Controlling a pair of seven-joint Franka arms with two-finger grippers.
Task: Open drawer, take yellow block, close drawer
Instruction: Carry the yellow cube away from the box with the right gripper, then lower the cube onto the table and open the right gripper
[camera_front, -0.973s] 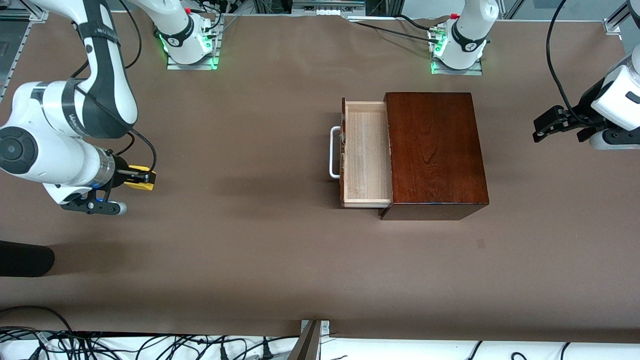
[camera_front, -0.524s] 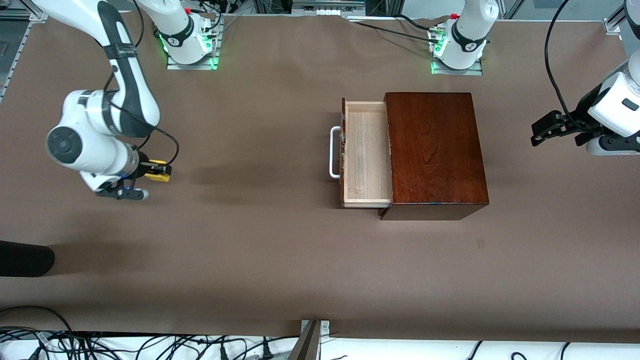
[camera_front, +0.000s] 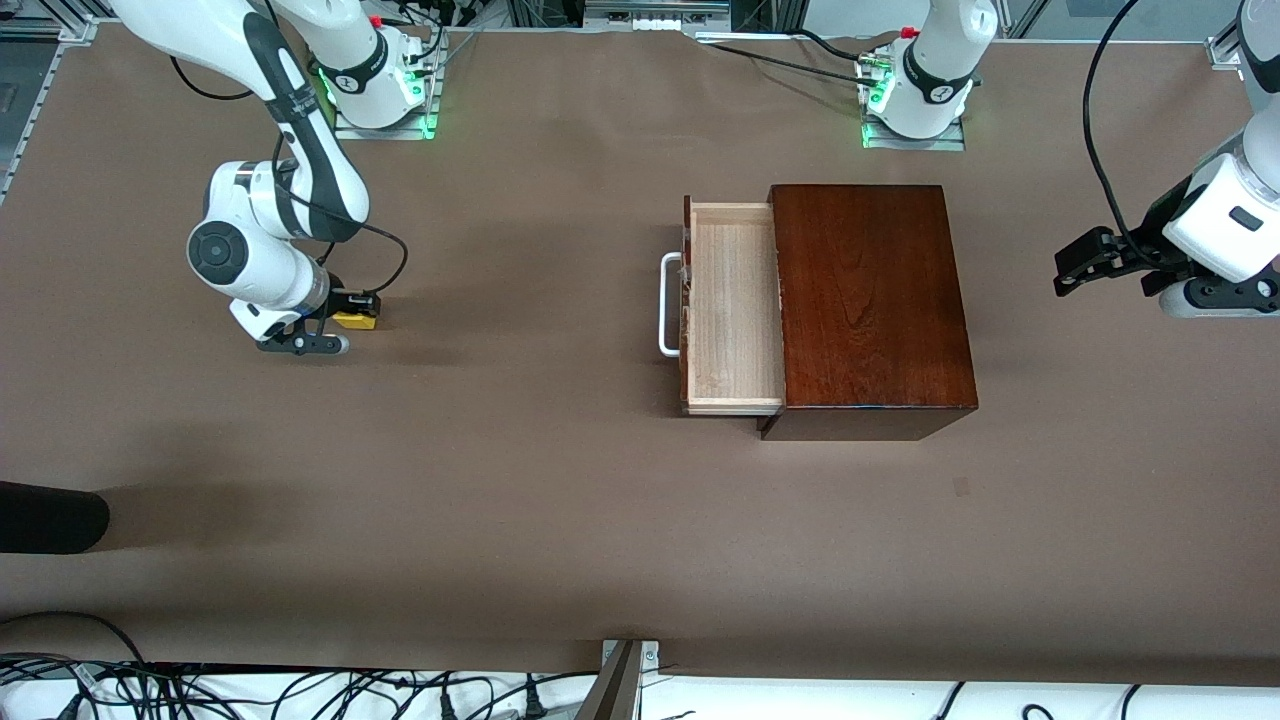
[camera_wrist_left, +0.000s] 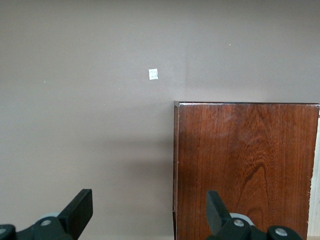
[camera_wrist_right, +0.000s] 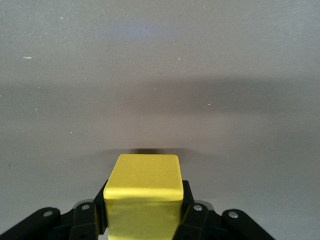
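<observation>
Yellow block (camera_front: 356, 320), clamped in right claw (camera_front: 350, 312), has travelled toward two o'clock; drawer (camera_front: 733, 310) remains open, left claw (camera_front: 1085, 262) apart, waiting.

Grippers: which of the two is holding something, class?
The right gripper: its fingers pinch the yellow block over bare table. The left gripper is open and holds nothing.

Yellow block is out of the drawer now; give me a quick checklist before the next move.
1. Right gripper shut on the yellow block: ok.
2. Block clear of the table: cannot tell.
3. Drawer shut: not ok, it stands pulled out of the wooden box.
4. Drawer tray bare: ok.
5. White loop handle free to push: ok.
6. Left gripper open, over the table at its own end, beside the box: ok.
</observation>
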